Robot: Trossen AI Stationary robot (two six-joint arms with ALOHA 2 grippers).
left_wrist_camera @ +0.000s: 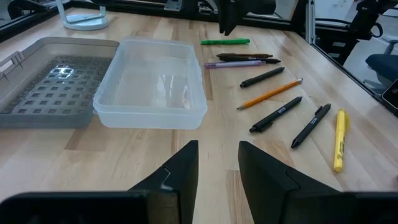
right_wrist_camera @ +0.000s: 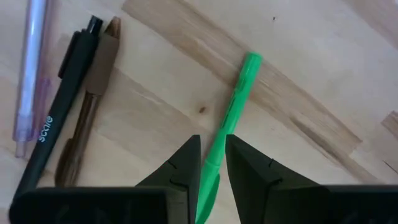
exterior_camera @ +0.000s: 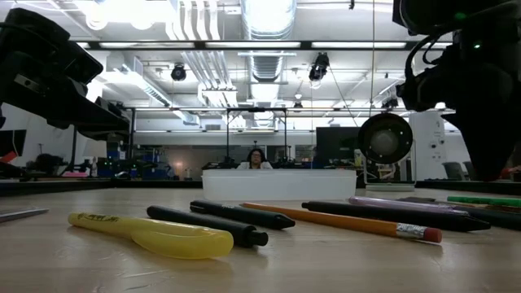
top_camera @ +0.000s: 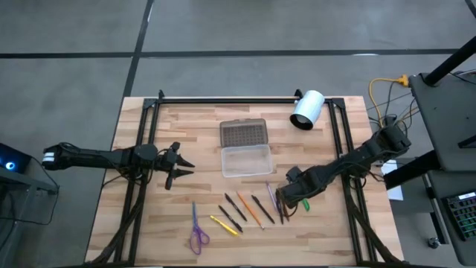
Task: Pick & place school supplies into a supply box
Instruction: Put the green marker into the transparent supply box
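- The left arm reaches in low from the left edge of the table; its wrist is level and points toward the middle.
- The left gripper (top_camera: pixel 181 170) hangs free, and there is a clear gap between its fingers (left_wrist_camera: pixel 180 171).
- The right arm comes in slanted from the right edge, with the elbow bent.
- The right gripper (top_camera: pixel 281 202) points steeply down, and its fingers (right_wrist_camera: pixel 180 168) stand slightly apart.

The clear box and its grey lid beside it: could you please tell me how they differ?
The clear box is see-through, smooth-walled and deeper; the grey lid is opaque, shallower and patterned with a grid of small squares. In the high view the lid lies farther from the pens than the box. Both are rectangular, similar in outline, and empty.
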